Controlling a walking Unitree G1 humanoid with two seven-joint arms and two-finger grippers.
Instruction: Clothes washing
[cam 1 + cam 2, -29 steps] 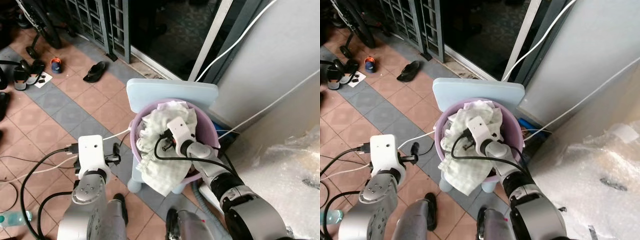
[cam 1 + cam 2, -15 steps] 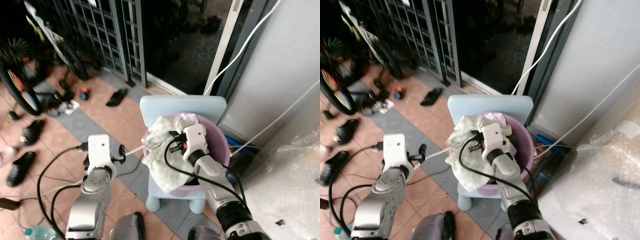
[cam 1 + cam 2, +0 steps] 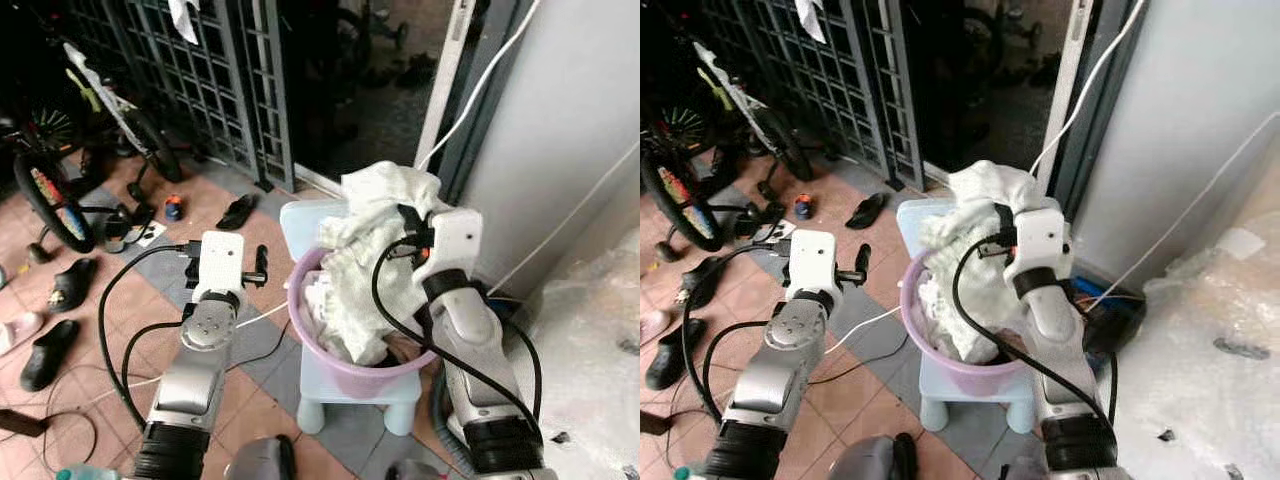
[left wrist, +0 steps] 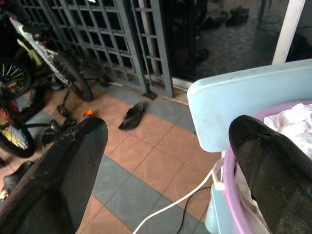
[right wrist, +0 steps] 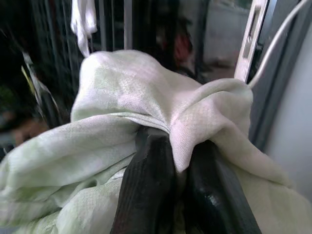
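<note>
Left eye view, cloth: pale green-white cloth (image 3: 375, 235) held up at frame centre, its lower end trailing into the tub.
Right gripper: right gripper (image 5: 168, 161) pinched tight on a fold of the cloth.
Tub: purple tub (image 3: 345, 368) on a light blue stool (image 3: 330, 385), lower centre.
Left gripper: left gripper (image 4: 163, 146) spread wide, left of the tub.
Floor: sandals (image 3: 238, 211) and a bicycle (image 3: 60, 190), upper left.
</note>
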